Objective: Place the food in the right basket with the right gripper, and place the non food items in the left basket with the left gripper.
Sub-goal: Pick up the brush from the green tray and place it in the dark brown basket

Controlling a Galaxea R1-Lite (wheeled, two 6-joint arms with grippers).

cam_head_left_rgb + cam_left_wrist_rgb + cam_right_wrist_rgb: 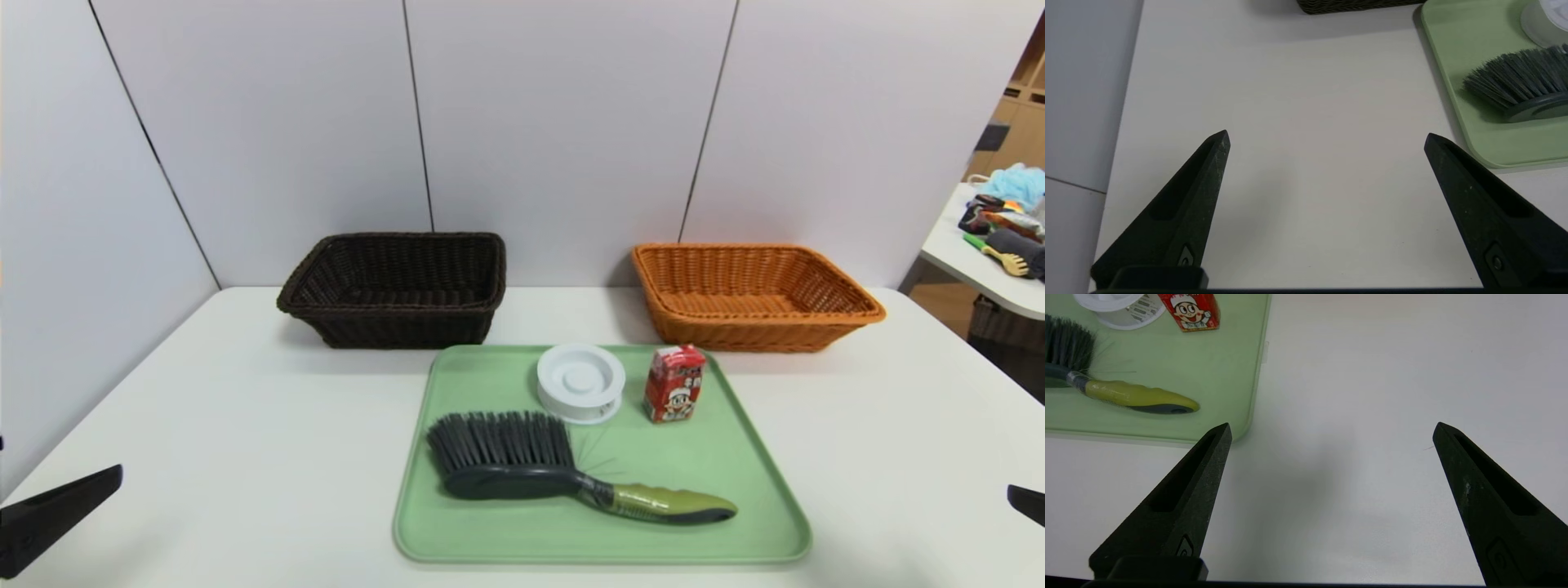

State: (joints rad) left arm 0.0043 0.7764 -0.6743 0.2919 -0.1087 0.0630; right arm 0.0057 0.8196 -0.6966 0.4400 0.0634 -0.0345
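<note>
Fingers of the left end effector and the right end effector are spread wide over bare white worktop, either side of a green tray. Nearest on the tray lies the brush, black bristles, olive handle; behind it sit the round white disc and the upright red carton with a cartoon face. Farther back stand the dark brown wicker basket and the orange-tan wicker basket, nothing inside either.
</note>
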